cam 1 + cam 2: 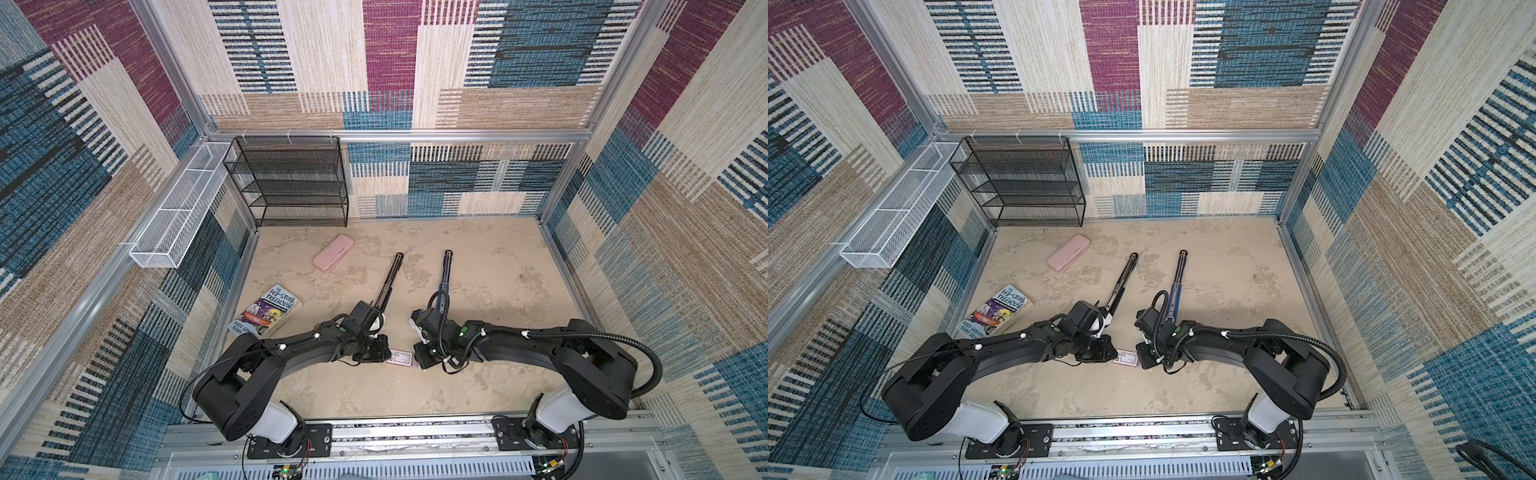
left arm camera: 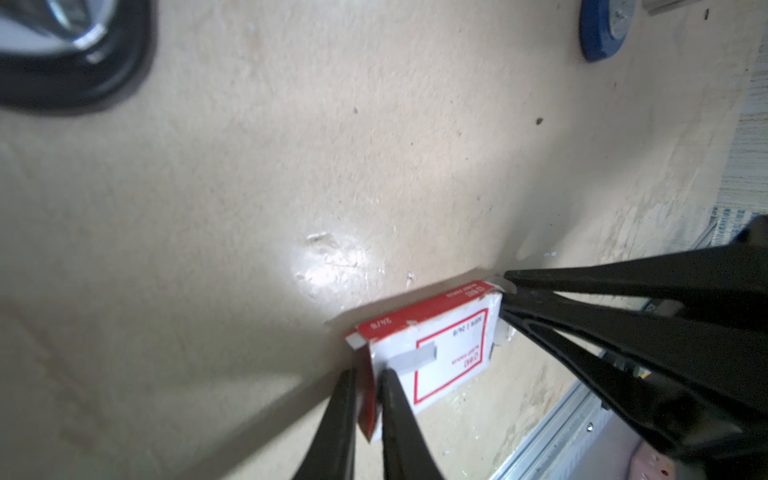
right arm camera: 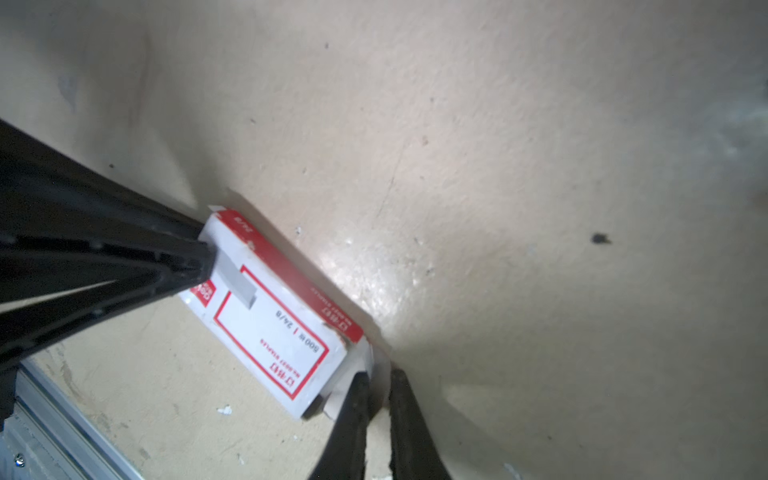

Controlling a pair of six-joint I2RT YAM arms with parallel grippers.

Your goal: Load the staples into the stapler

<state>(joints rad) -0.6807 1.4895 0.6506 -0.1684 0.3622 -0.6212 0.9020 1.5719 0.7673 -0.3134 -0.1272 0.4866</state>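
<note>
Both wrist views show left end effector (image 2: 369,374) pinching the box (image 2: 449,357) flap.

At the back left of the bench (image 1: 498,291) I see a black mesh shelf rack (image 1: 289,180) standing against the rear wall, and a long white wire-mesh basket (image 1: 178,208) hangs along the left wall beside it. A closed pink oblong case (image 1: 333,258) lies flat in front of the rack, and nearer me, by the bench's left edge, a paperback (image 1: 266,311) titled "The 143-Story Treehouse" lies cover up. Woven patchwork fabric (image 1: 390,62) in blue, maroon and beige covers all three walls.
</note>
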